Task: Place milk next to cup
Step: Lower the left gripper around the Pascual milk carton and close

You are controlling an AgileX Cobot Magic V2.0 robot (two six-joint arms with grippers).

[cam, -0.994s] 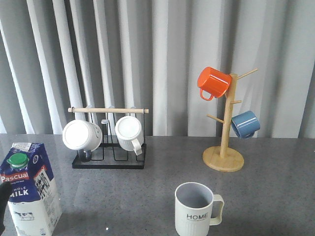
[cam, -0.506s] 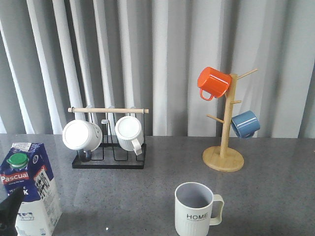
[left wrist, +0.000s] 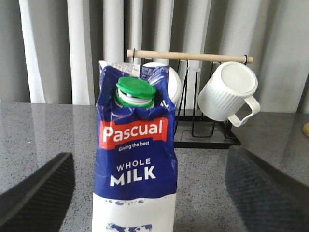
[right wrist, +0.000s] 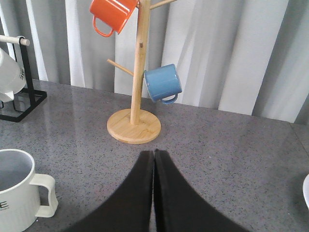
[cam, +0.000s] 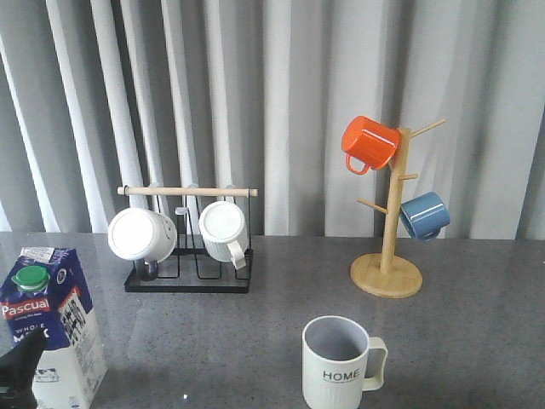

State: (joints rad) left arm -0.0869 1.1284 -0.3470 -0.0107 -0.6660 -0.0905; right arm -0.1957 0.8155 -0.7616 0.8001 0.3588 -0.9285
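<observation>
Glossy printed carton milk (left wrist: pixel 134 159); glossy smooth ceramic cup (cam: pixel 336 365).

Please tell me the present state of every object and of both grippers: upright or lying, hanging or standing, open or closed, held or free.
milk: upright on the table, green cap on, not gripped.
cup: upright, empty, free.
left gripper: open, fingers still short of the milk.
right gripper: shut, empty.
two white mugs: hanging on the black rack.
orange mug: hanging on the wooden tree.
blue mug: hanging on the wooden tree.

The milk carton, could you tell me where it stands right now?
In the front view the milk carton stands at the table's near left edge, left of the cup, ahead of the open left gripper's fingers.
</observation>
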